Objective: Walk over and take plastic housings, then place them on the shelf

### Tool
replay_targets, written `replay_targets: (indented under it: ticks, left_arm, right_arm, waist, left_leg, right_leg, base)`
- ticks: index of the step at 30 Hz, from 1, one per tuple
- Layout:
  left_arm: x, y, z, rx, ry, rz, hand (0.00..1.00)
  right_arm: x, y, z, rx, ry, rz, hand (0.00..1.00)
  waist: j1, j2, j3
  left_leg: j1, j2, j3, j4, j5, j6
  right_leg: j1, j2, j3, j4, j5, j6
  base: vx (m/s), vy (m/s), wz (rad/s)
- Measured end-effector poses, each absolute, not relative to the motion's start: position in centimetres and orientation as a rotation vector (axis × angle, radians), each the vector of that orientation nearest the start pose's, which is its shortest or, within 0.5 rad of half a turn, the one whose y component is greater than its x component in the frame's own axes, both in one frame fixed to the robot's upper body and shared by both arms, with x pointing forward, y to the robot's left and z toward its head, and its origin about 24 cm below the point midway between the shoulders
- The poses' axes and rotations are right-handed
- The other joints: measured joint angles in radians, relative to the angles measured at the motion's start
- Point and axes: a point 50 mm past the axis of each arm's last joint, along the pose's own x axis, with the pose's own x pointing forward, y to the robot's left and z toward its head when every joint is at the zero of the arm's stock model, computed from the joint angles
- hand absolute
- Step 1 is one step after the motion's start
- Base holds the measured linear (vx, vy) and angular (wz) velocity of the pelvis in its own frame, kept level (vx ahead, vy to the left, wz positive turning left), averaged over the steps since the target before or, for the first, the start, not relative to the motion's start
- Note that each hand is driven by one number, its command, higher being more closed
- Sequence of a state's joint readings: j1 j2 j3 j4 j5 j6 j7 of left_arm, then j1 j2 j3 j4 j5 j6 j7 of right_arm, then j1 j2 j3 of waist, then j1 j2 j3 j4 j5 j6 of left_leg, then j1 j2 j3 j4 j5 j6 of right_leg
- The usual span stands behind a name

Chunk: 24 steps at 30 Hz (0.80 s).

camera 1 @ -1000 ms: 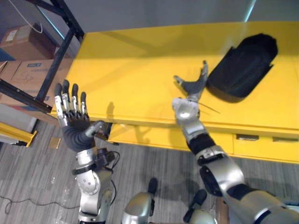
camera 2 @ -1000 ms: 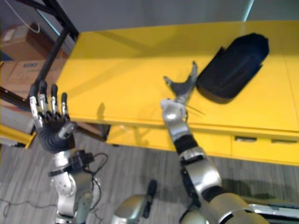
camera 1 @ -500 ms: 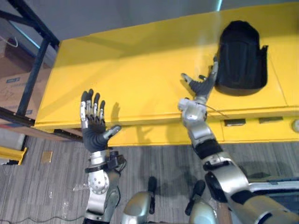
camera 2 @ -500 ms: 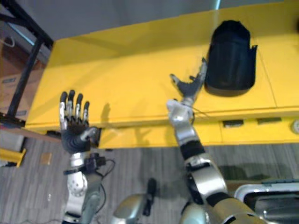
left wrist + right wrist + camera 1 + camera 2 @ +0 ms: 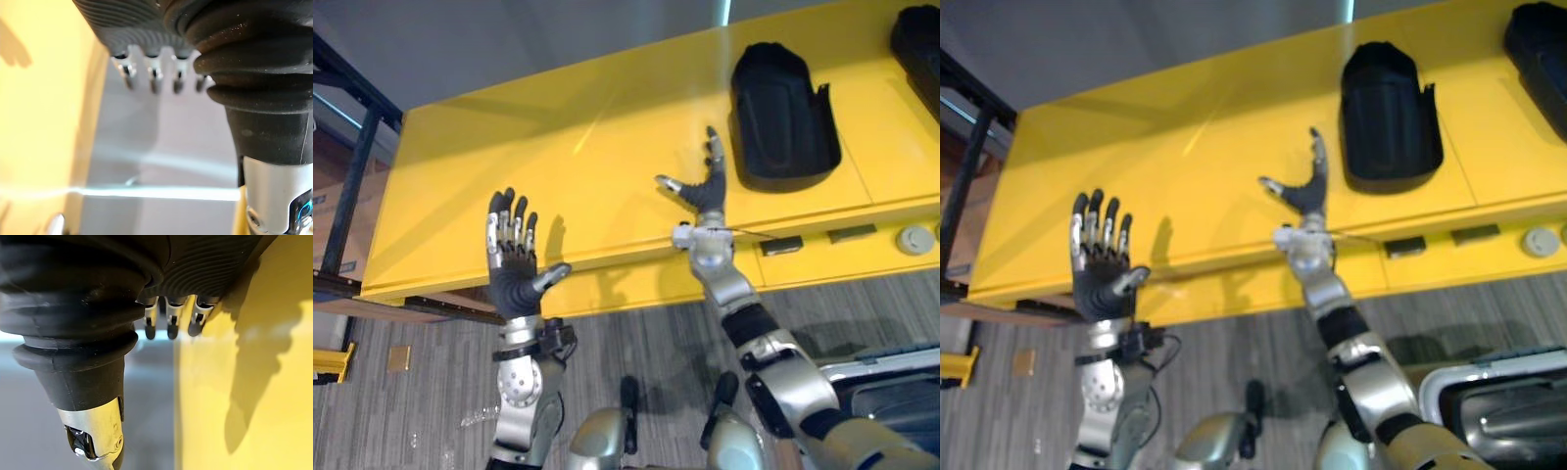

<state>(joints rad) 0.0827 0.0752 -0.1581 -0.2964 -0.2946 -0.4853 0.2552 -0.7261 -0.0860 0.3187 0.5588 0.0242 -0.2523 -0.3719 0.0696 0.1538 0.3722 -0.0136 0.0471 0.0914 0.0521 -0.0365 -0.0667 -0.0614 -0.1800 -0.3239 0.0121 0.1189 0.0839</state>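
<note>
Plastic housing (image 5: pixel 781 116) lies untouched near the right hand (image 5: pixel 703 191) (fingers spread, empty); left hand (image 5: pixel 514 269) likewise spread.

One black plastic housing (image 5: pixel 781 117) is laid flat on the yellow table (image 5: pixel 558 166), near its far edge. A second housing (image 5: pixel 917 39) is partly seen just beside it.

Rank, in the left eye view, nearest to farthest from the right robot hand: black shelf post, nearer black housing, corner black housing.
From the right robot hand:
1. nearer black housing, just right of it on the yellow table.
2. corner black housing, farther right, at the view's edge.
3. black shelf post, beyond the table's left end.
</note>
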Motion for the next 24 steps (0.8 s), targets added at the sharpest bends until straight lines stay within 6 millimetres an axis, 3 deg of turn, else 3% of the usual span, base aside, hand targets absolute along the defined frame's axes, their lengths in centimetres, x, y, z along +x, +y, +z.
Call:
replay_targets:
  ticks: [3,5,7,9,10,12,14,17,24]
  left_arm:
    - [21.3,16.2,12.5,-0.353,-0.629,0.18,0.0]
    - [20.9,16.9,12.4,-0.342,-0.628,0.209,0.0]
    - [20.6,17.1,12.4,-0.337,-0.632,0.219,0.0]
    - [20.1,17.7,12.1,-0.323,-0.621,0.245,0.0]
    - [20.1,17.8,12.1,-0.319,-0.617,0.252,0.0]
    - [20.0,18.1,12.0,-0.306,-0.61,0.258,0.0]
    - [19.9,18.3,12.0,-0.281,-0.607,0.248,0.0]
    - [19.9,18.3,12.1,-0.277,-0.613,0.247,0.0]
    - [19.8,18.1,12.8,-0.247,-0.649,0.238,0.0]
  right_arm:
    - [33.0,-4.8,15.8,-0.111,-0.535,0.204,0.0]
    - [31.8,-5.0,17.3,-0.066,-0.614,0.213,0.0]
    - [30.3,-6.7,19.0,-0.011,-0.7,0.201,0.0]
    - [28.1,-9.9,19.8,0.029,-0.76,0.181,0.0]
    - [27.6,-10.8,19.7,0.021,-0.76,0.177,1.0]
    - [26.6,-13.2,18.9,-0.019,-0.728,0.167,1.0]
    - [26.0,-15.3,17.8,-0.065,-0.674,0.157,1.0]
    - [25.3,-15.7,17.2,-0.06,-0.649,0.178,1.0]
    - [25.2,-15.4,16.6,-0.088,-0.616,0.198,1.0]
  waist:
    - [-0.001,-0.001,0.0]
    - [-0.006,-0.01,-0.005]
    - [-0.008,-0.024,-0.011]
    - [-0.028,-0.057,-0.028]
    - [-0.031,-0.066,-0.032]
    - [-0.038,-0.085,-0.043]
    - [-0.065,-0.097,-0.049]
    - [-0.081,-0.097,-0.049]
    - [-0.077,-0.104,-0.053]
  left_leg:
    - [0.003,0.004,-0.001,-0.006,-0.002,-0.002]
    - [0.01,0.006,0.001,-0.007,-0.004,-0.005]
    - [0.01,0.009,0.003,-0.007,-0.008,-0.007]
    - [0.012,0.012,0.009,-0.007,-0.017,-0.007]
    - [0.012,0.013,0.015,-0.005,-0.021,-0.008]
    - [0.011,0.015,0.031,0.013,-0.038,-0.006]
    - [0.014,0.016,0.052,0.034,-0.06,-0.004]
    - [0.005,0.018,0.062,0.064,-0.084,-0.001]
    - [0.0,0.019,0.058,0.066,-0.086,-0.001]
  right_leg:
    - [0.008,0.007,-0.004,-0.013,0.002,-0.002]
    - [0.015,0.011,-0.002,-0.02,0.002,-0.001]
    - [0.016,0.02,0.0,-0.025,0.003,-0.001]
    - [0.016,0.026,0.008,-0.029,0.003,-0.001]
    - [0.014,0.026,0.016,-0.03,0.003,-0.001]
    - [0.011,0.026,0.033,-0.034,0.004,0.001]
    - [0.012,0.03,0.055,-0.037,0.007,0.005]
    - [0.012,0.032,0.071,-0.044,0.012,0.009]
    - [0.012,0.033,0.074,-0.045,0.013,0.009]
  base:
    - [0.0,0.0,0.0]
    - [0.01,-0.012,-0.02]
    - [0.03,-0.031,-0.03]
    - [0.04,-0.026,-0.09]
    - [0.05,0.006,-0.26]
    - [0.05,0.018,-0.28]
    - [0.02,0.017,-0.25]
    - [0.0,0.022,-0.17]
    - [0.0,0.002,0.02]
